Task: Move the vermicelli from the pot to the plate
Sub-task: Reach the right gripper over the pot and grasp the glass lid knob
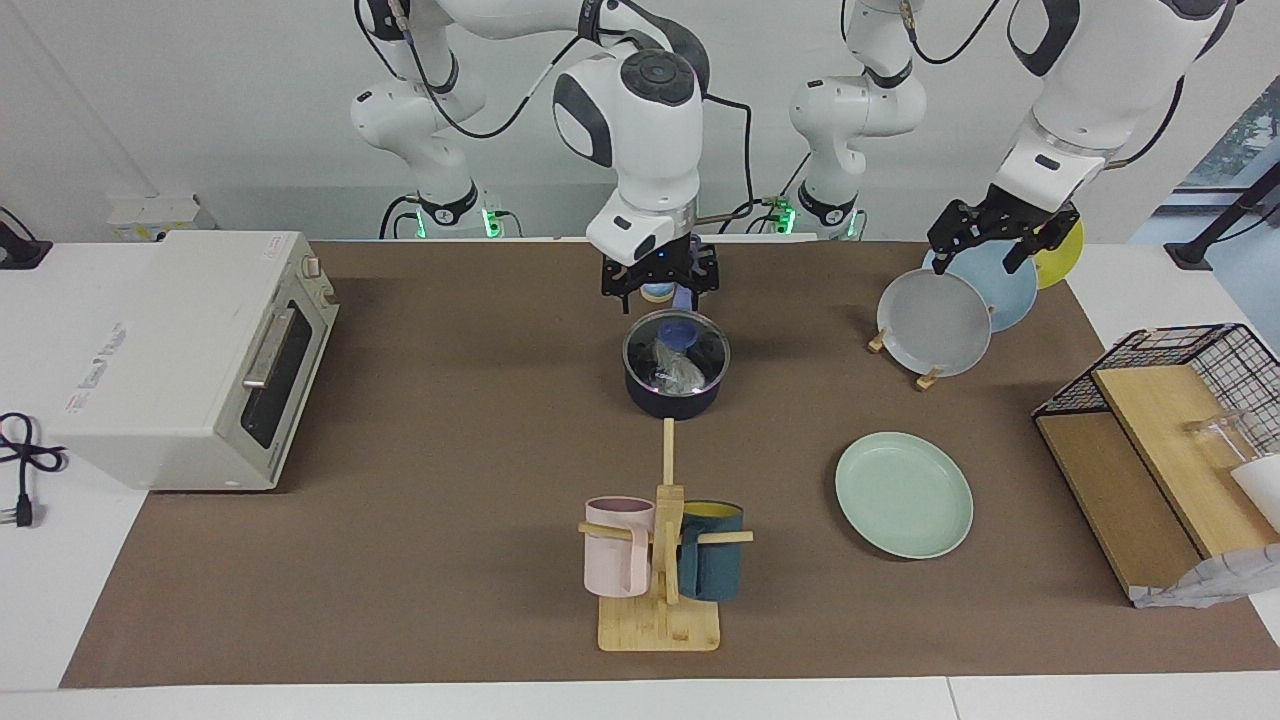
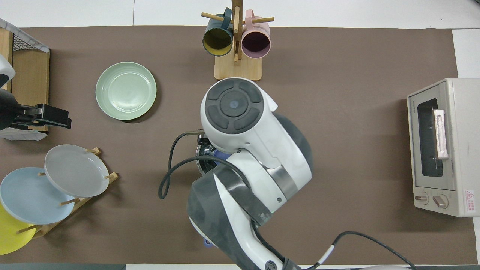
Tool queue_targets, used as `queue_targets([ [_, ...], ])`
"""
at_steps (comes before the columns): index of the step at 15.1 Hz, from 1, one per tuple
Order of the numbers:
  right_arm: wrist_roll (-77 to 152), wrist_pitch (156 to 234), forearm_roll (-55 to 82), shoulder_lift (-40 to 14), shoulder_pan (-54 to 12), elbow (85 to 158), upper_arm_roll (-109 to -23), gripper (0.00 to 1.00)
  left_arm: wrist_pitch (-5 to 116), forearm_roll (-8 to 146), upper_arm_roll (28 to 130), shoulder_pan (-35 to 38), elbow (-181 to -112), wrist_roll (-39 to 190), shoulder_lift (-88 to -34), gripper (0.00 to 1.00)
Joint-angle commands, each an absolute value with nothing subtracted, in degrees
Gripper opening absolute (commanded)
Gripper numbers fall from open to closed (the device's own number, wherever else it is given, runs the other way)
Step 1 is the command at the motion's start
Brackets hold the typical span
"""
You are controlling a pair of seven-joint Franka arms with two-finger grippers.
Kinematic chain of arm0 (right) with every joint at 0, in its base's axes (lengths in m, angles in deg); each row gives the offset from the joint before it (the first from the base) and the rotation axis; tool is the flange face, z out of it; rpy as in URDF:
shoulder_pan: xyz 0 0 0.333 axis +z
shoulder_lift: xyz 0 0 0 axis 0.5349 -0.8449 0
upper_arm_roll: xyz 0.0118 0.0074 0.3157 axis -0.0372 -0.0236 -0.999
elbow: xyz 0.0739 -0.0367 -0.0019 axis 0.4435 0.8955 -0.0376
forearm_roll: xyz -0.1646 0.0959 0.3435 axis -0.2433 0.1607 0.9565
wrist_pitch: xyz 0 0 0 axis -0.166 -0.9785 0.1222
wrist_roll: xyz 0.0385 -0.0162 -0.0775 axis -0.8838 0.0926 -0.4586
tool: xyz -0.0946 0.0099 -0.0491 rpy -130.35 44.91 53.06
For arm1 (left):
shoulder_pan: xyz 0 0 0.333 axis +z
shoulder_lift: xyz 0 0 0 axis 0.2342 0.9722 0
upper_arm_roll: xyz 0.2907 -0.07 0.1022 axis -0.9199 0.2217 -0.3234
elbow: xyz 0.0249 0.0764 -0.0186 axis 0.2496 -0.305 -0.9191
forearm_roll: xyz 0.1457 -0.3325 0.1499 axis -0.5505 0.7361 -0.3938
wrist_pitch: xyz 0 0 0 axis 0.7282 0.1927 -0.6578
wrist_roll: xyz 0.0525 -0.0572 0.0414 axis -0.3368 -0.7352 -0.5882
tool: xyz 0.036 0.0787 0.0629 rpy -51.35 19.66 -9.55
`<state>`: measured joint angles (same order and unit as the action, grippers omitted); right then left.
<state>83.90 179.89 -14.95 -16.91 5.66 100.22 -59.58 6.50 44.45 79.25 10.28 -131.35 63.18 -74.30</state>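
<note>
Over the lidded pot point(image 1: 675, 375), right gripper point(image 1: 659, 283) jaws open; noodles point(image 1: 678, 372) unreachable, liable to snag glass lid point(image 1: 676, 347).

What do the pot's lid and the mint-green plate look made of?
The clear round lid on the dark navy pot looks like glass: the contents show through it and it glints. The pale mint-green plate has a glossy sheen, probably plastic or wheat-straw composite, though glazed ceramic is possible.

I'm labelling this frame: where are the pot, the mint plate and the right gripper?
pot point(image 1: 672, 398): facing view, dark outer wall.
mint plate point(image 1: 903, 494): facing view, bare middle.
right gripper point(image 1: 661, 290): facing view, between its fingertips, over the pot.
</note>
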Motion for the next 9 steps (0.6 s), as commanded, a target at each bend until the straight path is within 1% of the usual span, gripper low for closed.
queue_targets([
  [1, 86.26, 182.01, -17.0, -20.06, 7.74, 99.17, -59.5, 1.0, 5.55, 43.5, 79.31, 10.65, -132.7, 62.53, -75.88, 1.0],
  [4, 86.96, 183.67, -18.14, -21.73, 9.41, 100.91, -59.5, 1.0, 6.08, 43.5, 79.22, 10.73, -132.61, 62.44, -75.88, 1.0],
  [6, 86.96, 186.4, -18.67, -21.47, 9.41, 104.08, -59.5, 1.0, 5.82, 43.5, 79.22, 10.73, -132.61, 62.44, -75.88, 1.0],
  [9, 86.61, 186.67, -18.67, -21.29, 9.15, 104.96, -59.5, 1.0, 6.16, 43.5, 79.3, 10.73, -132.7, 62.79, -75.88, 1.0],
])
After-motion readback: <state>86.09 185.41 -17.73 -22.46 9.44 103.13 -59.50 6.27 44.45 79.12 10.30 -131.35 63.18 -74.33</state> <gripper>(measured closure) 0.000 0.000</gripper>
